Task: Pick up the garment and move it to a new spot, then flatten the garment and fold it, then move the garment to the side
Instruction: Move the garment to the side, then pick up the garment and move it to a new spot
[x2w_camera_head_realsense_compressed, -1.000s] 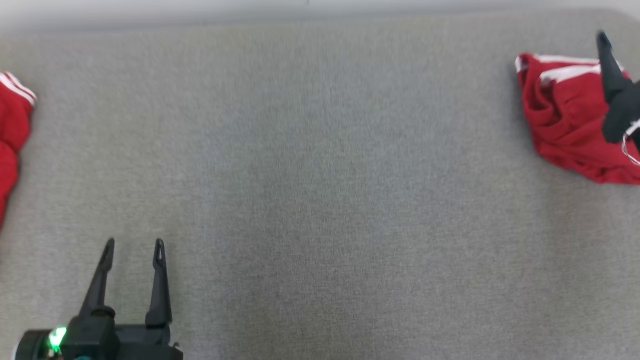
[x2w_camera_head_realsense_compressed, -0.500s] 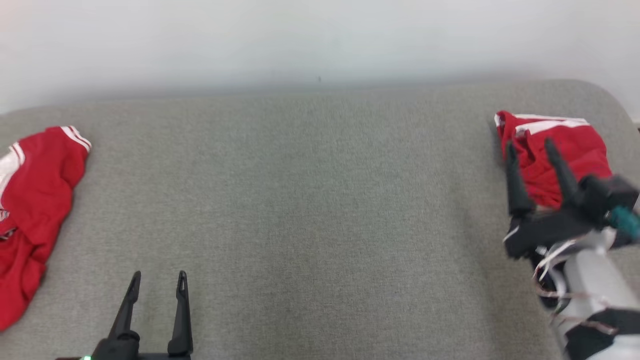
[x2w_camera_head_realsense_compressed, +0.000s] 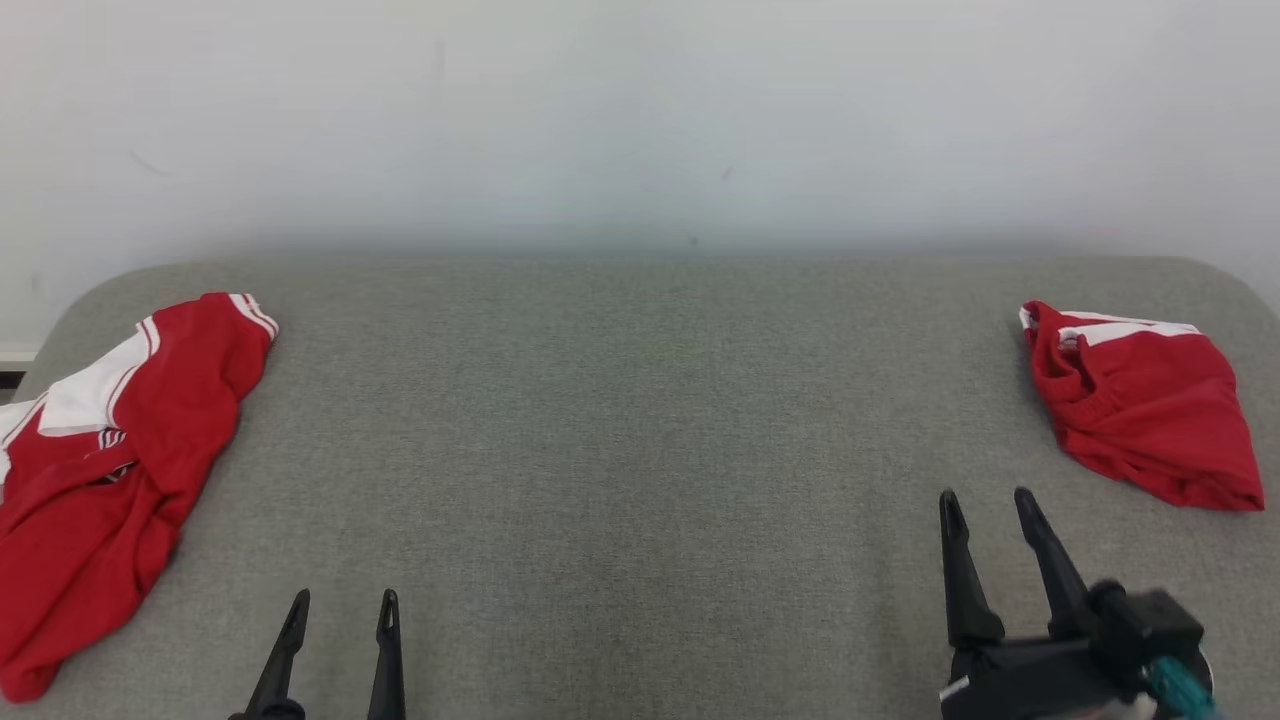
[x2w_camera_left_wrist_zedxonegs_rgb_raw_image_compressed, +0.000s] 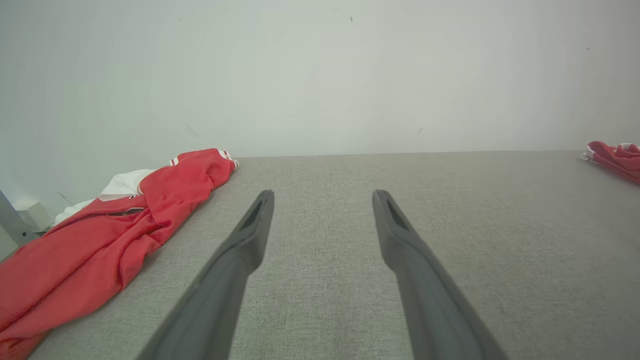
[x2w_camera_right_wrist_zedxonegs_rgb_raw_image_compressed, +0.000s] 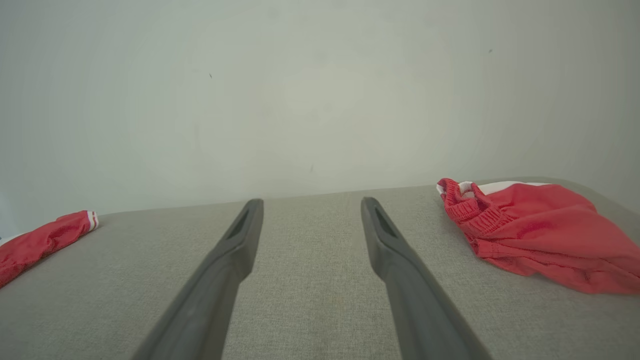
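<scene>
Item one: grey cloth-covered tabletop, rounded at both far corners, set against a plain pale wall. Item two: right garment, red with a white band and a gathered elastic edge, folded into a compact packet near the far right corner of the tabletop; the folds are seen to be uneven and the cloth is touched by neither hand. Item three: left garment, red with a white panel and striped trim, spread crumpled along the left edge of the tabletop, part of it drooping past the rim. Item four: left hand, seen at the lower left of the head view, its two dark fingers held apart with nothing between them, poised over bare grey cloth, well apart from the left garment. Item five: right hand, seen at the lower right, fingers likewise spread and empty, placed near the right garment and just short of its nearest hem.
</scene>
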